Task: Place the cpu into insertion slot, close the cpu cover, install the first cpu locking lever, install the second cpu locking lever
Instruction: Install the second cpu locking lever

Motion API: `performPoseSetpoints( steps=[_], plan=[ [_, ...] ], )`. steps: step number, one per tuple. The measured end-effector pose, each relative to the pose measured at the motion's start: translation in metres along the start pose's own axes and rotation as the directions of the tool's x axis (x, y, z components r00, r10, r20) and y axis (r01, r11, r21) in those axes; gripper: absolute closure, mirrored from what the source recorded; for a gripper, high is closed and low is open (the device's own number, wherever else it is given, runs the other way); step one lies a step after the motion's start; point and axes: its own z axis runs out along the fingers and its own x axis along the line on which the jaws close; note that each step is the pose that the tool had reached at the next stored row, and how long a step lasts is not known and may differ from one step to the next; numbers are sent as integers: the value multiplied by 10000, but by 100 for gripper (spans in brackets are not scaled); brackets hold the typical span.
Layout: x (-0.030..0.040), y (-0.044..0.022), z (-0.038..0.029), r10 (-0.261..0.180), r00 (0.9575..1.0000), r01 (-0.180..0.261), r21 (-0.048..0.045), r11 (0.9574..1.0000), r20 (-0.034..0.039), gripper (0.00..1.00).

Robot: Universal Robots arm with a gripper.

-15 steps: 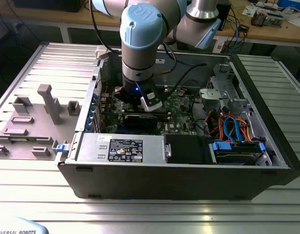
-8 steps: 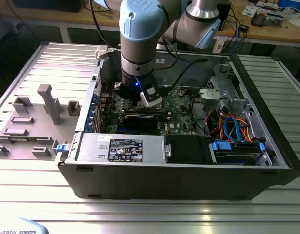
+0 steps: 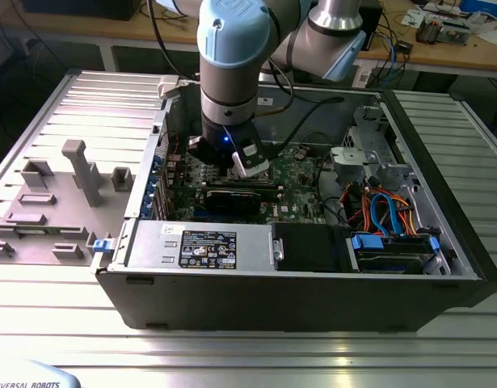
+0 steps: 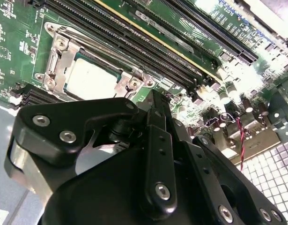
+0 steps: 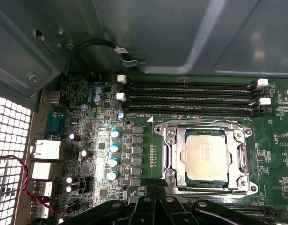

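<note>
Already seated: chip [image 5: 205, 154] lies in socket [image 5: 174, 157], cover [image 5: 241, 161] down around it. Gripper [image 4: 151, 101] hovers near; it is shut. Chip light, rigid, fragile; hold edges only.

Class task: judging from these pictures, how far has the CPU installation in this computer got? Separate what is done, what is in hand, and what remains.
Done: the cpu lies in the insertion slot, and the cpu cover appears folded down around it. In hand: the tool hovers just beside the socket, holding nothing visible. Left: whether either locking lever is latched cannot be told, so both count as unconfirmed.
</note>
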Motion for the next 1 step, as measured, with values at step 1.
performPoseSetpoints(
  steps=[1],
  plan=[
    [0, 0, -1, 0, 10000, 0, 0, 10000, -1, 89]
  ],
)
